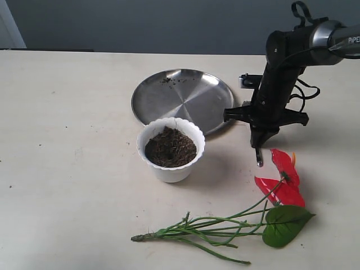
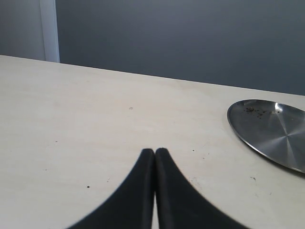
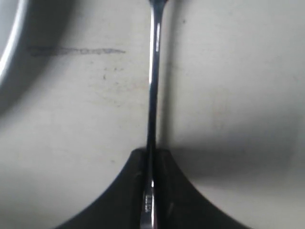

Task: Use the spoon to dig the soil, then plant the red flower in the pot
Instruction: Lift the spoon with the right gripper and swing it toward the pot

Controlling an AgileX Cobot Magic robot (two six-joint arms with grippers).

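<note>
The spoon [image 3: 152, 86] is pinched by its thin handle between the closed jaws of the right gripper [image 1: 257, 142]. It is held nearly flat, its bowl toward the back, between the plate [image 1: 152, 101] and the red flower [image 1: 285, 181], to the right of the pot [image 1: 169, 171] of soil [image 1: 170, 147], while the left gripper [image 2: 155, 152] is pressed together on nothing. Such a narrow handle could be twisted or lost from the grip once it is driven into the soil, crumbs could be flicked over the rim or the light pot shoved, and the blooms just beside the handle's end could be brushed. Only "PiPE" is readable on the arm [image 1: 351, 40], cut off by the picture's edge, and a stamp on the handle is too blurred to read.
</note>
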